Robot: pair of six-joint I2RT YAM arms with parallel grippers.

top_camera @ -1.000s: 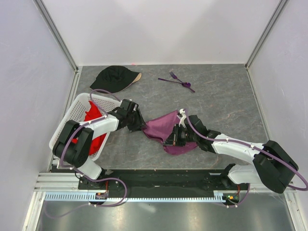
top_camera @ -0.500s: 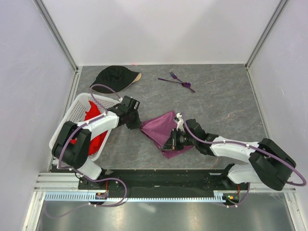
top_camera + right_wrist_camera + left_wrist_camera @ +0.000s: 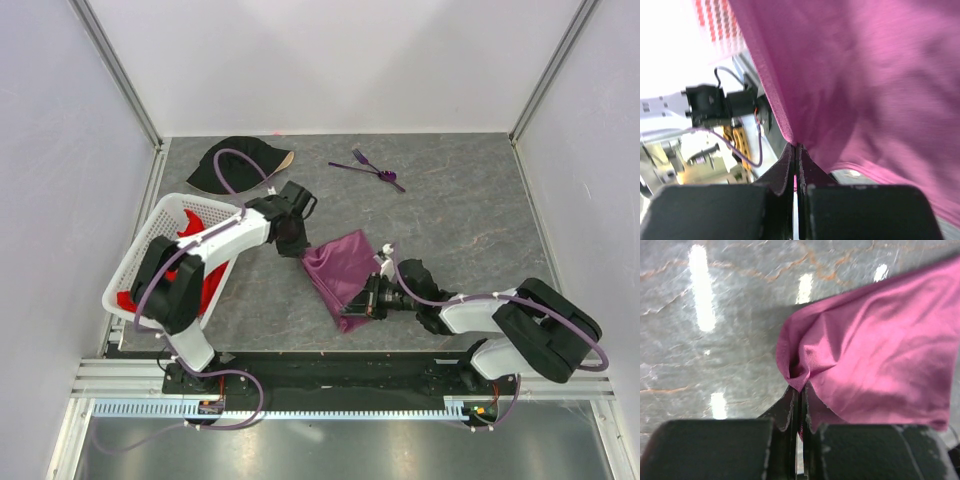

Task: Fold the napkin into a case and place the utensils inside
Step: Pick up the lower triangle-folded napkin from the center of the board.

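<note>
The plum-purple napkin (image 3: 343, 270) is lifted off the middle of the table and stretched between both arms. My left gripper (image 3: 303, 250) is shut on its upper left corner, and the pinched fold shows in the left wrist view as the napkin (image 3: 875, 350) bunched at the gripper (image 3: 799, 390). My right gripper (image 3: 367, 298) is shut on the lower left edge; in the right wrist view the napkin (image 3: 865, 75) fills the frame above that gripper (image 3: 796, 147). The purple utensils (image 3: 372, 168), one a fork, lie on the table at the back.
A white lattice basket (image 3: 150, 240) with a red cloth (image 3: 195, 245) stands at the left. A black cap (image 3: 236, 163) lies at the back left. Grey walls with metal posts close in the table.
My left gripper has closed on the napkin's corner and moved up with it. My right gripper has drawn back toward the near edge, pulling the cloth tighter.
</note>
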